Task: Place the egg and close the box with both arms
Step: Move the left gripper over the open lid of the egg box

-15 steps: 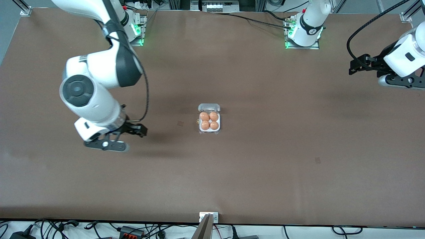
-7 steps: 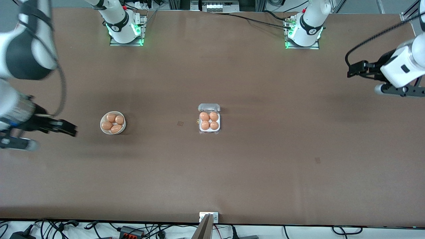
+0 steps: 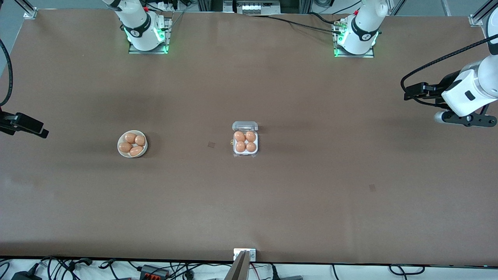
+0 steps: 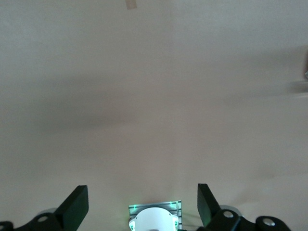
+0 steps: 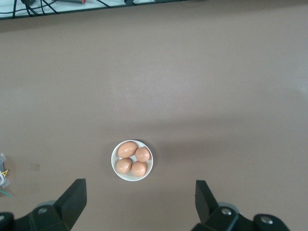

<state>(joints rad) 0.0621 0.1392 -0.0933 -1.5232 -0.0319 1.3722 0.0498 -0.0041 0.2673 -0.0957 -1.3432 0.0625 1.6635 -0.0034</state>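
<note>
Now both arms raised wide apart, left pincer (image 4: 139, 207) & right pincer (image 5: 139, 202) agape, empty.

The bare brown desk (image 4: 154, 96) is seen from above, filling nearly the whole picture. The left claw (image 4: 143, 206) is held over it with its two black fingers (image 4: 77, 204) set wide apart and nothing between them. Between the fingers, a white arm base on a metal plate with green lights (image 4: 155, 219) is seen. A small tan patch (image 4: 131, 4) is seen on the desk surface.
</note>
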